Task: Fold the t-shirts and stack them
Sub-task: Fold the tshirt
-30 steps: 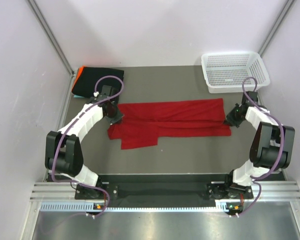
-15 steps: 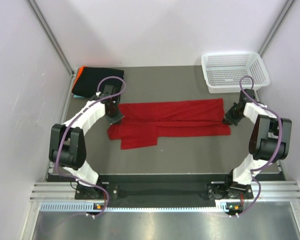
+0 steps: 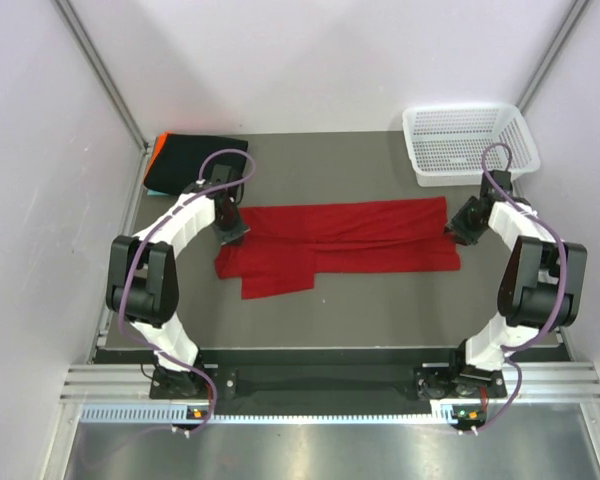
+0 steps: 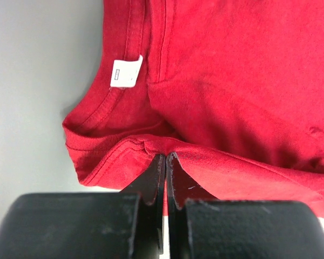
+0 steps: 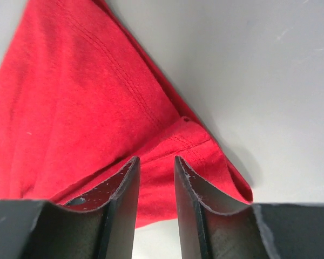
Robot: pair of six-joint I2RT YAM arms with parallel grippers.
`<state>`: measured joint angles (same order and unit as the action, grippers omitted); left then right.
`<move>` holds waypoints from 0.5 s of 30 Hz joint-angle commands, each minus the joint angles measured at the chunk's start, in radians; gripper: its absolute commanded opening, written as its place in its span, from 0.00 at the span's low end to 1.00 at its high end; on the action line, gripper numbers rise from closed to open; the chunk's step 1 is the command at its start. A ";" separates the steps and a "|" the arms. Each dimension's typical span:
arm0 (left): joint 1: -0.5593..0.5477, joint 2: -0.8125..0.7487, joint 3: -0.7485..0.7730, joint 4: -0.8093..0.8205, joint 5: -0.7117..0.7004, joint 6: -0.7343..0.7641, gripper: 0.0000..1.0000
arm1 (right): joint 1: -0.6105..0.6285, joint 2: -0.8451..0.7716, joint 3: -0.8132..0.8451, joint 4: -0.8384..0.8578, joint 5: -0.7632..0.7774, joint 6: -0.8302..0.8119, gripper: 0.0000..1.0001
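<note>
Red t-shirt (image 3: 350, 235) lies flat at centre, long axis 9–3, not shifted since 1 s ago. Left gripper (image 4: 166, 158) is clamped tight on the collar-end fold at 9. Right gripper (image 5: 154, 162) is at the 3 o'clock hem with a narrow gap and cloth in it; can't tell if it's pinched. Both grippers have barely moved, and the left elbow (image 3: 145, 285) has swung inward. Black t-shirt (image 3: 195, 160) sits folded at 10, white mesh basket (image 3: 470, 172) at 1.

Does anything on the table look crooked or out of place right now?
The red t-shirt lies in an uneven strip: at its left end a flap juts toward the near edge, so it isn't a clean rectangle. Nothing else stands out.
</note>
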<state>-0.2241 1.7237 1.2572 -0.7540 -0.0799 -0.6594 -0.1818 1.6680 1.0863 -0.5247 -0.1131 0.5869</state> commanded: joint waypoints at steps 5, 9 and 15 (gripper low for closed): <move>0.008 0.025 0.056 -0.025 -0.063 0.020 0.00 | 0.007 -0.106 -0.037 -0.017 0.093 -0.004 0.32; 0.008 0.033 0.050 -0.033 -0.067 0.029 0.00 | 0.007 -0.090 -0.049 -0.005 0.092 -0.015 0.31; 0.006 0.045 0.067 -0.057 -0.061 0.055 0.01 | 0.007 -0.064 -0.123 0.017 0.087 -0.015 0.31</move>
<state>-0.2241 1.7664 1.2812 -0.7719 -0.1028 -0.6388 -0.1802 1.6024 0.9863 -0.5117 -0.0456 0.5831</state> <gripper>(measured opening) 0.012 0.307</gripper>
